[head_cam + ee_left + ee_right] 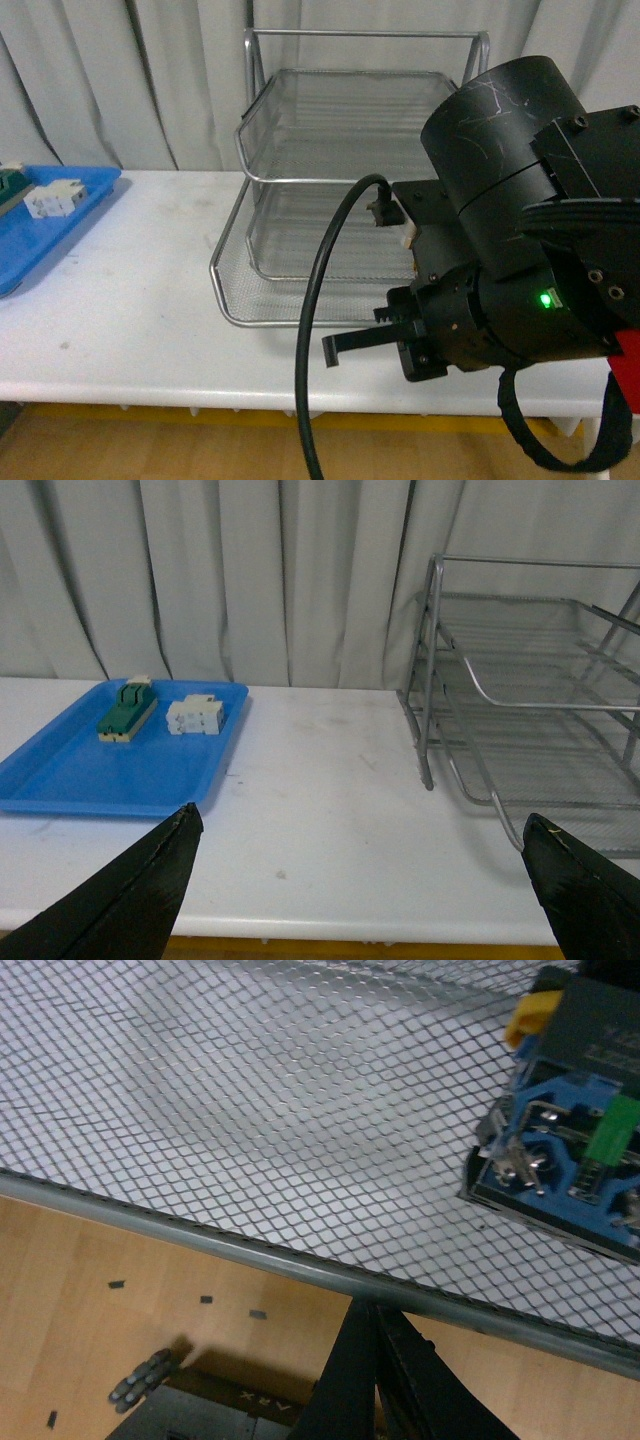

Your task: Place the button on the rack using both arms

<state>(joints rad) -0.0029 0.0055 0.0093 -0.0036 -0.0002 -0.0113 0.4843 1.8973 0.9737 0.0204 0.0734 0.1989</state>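
The rack (300,181), a silver wire-mesh stand, is on the white table behind my right arm; it also shows in the left wrist view (430,680). In the right wrist view the button (560,1150) lies on the rack's mesh (250,1110), showing its black body with blue, green and yellow bits; its red cap is hidden. My right gripper (375,1360) is shut and empty, just outside the mesh tray's rim and apart from the button. In the front view it (340,350) points left before the rack's front edge. My left gripper (360,825) is open and empty above the table, left of the rack.
A blue tray (120,780) at the table's left holds a green-topped beige block (127,710) and a white block (195,716); the tray (60,225) also shows in the front view. A thick black cable (315,300) hangs before the rack. Grey curtains are behind.
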